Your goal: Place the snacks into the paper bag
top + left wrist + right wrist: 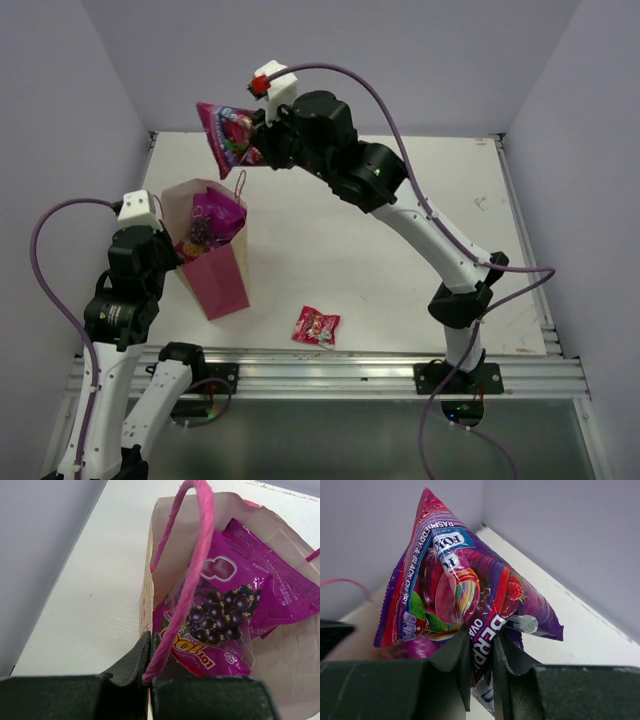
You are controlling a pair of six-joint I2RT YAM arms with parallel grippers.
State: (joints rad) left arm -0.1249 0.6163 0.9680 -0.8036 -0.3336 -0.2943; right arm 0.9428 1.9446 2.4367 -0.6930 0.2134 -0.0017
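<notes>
The paper bag [215,275] stands upright at the left of the table, tan-sided with a magenta panel. My left gripper [174,252] is shut on its near wall [147,595], beside the pink string handle [196,570]. Inside the bag lie a purple pouch with yellow text [220,622] and a larger pink pouch [265,580]. My right gripper [262,138] is shut on the purple-pink packet [226,133] and holds it in the air behind and above the bag's opening; in the right wrist view the packet [455,580] stands between my fingers [462,655]. A small red packet [316,325] lies flat near the table's front edge.
Grey walls close in the table on the left, back and right. The metal rail [330,375] with the arm bases runs along the front edge. The right arm [430,230] arches over the middle of the table.
</notes>
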